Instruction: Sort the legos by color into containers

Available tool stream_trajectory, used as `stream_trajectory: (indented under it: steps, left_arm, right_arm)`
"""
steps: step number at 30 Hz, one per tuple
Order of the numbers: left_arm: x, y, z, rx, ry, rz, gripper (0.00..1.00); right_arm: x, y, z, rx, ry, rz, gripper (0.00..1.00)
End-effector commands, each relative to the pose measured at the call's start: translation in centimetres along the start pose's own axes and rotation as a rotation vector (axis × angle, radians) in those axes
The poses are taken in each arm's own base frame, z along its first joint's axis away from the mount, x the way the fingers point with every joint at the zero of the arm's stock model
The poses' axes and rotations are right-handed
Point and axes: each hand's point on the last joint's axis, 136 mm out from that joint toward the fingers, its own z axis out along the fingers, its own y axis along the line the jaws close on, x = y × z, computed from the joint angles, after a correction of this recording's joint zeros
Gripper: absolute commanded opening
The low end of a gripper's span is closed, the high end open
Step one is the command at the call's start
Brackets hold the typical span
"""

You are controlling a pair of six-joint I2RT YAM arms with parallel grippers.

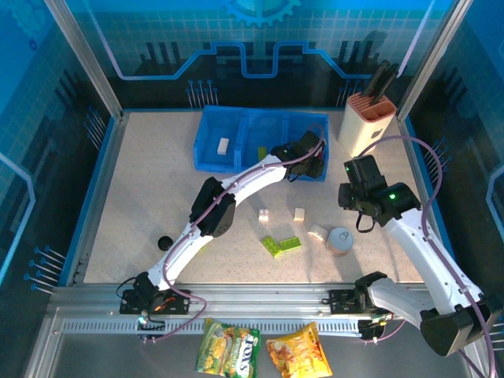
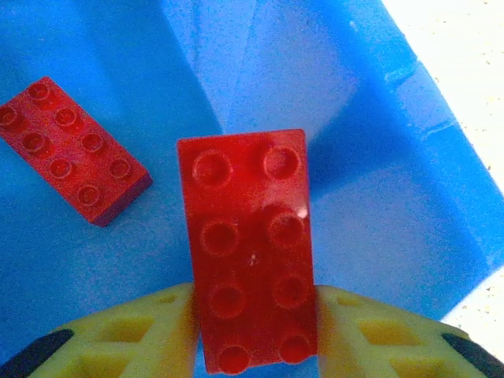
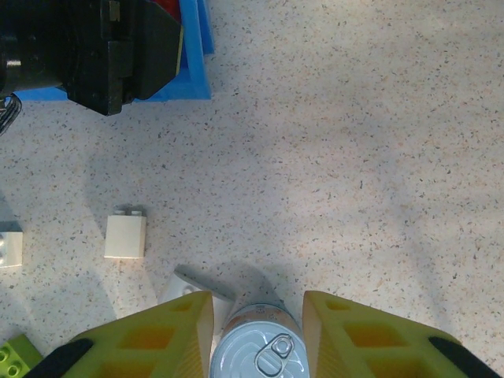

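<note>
In the top view the left gripper point(image 1: 309, 160) hangs over the right compartment of the tray point(image 1: 206, 138). A cream brick point(image 1: 224, 145) lies in the left compartment and something green in the middle one. The loose bricks point(image 1: 281, 245) lie on the table between the arms, close to the can point(image 1: 340, 240), and the right arm point(image 1: 394, 206) is the nearer one to it.

In the left wrist view the red brick point(image 2: 252, 236) sits between the yellow fingers point(image 2: 134, 339), which lie against both its long sides and clamp its near end. Its long axis runs straight out from the jaws, studs toward the camera. Behind it is the blue floor, with a second red brick point(image 2: 71, 146) to the left, apart and skewed. Whether the held brick touches the floor I cannot tell. It is already over the matching colour, so letting go looks like the coming move.

In the right wrist view the right gripper point(image 3: 256, 311) stands part-open and grips nothing. The can shows between its fingers, on the table below. A cream brick lies ahead and to the left.
</note>
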Motion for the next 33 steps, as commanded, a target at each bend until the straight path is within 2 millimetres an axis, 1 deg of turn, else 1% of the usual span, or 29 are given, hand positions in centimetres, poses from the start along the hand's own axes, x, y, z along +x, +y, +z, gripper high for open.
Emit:
stream_trajectory:
  steps: [1, 6, 10, 13, 16, 20, 24, 27, 33]
  left_arm:
    - [-1.9, -1.0, -1.2, 0.040, -0.052, 0.019, 0.44]
    - [-3.4, -1.5, -3.3, 0.060, -0.085, 0.018, 0.46]
    - [-4.6, -2.1, -5.1, 0.084, -0.108, 0.017, 0.47]
    - [-5.4, -2.7, -6.8, 0.104, -0.125, 0.020, 0.46]
    - [-6.1, -2.8, -8.5, 0.109, -0.139, 0.024, 0.46]
    - [-6.2, -2.6, -10.7, 0.107, -0.144, 0.030, 0.46]
    - [-5.8, -1.3, -12.8, 0.091, -0.139, 0.021, 0.45]
    - [-5.4, 0.3, -14.4, 0.083, -0.132, -0.012, 0.45]
    - [-4.0, 4.8, -17.6, 0.054, -0.106, -0.100, 0.45]
  right_arm:
    - [-0.4, -0.2, -0.8, -0.016, -0.013, 0.022, 0.36]
    - [-0.5, 0.1, -0.8, -0.031, -0.016, 0.021, 0.37]
    - [-0.6, 0.5, -0.7, -0.046, -0.012, 0.019, 0.37]
    - [-0.6, 1.1, -0.5, -0.074, -0.004, 0.010, 0.38]
    - [-0.5, 1.8, -0.1, -0.104, 0.008, -0.002, 0.38]
    - [-0.3, 3.1, 0.5, -0.144, 0.033, -0.019, 0.39]
    - [-0.2, 4.4, 1.3, -0.160, 0.061, -0.042, 0.39]
    - [0.0, 5.4, 1.9, -0.157, 0.078, -0.069, 0.39]
    - [0.5, 7.3, 3.0, -0.146, 0.116, -0.101, 0.40]
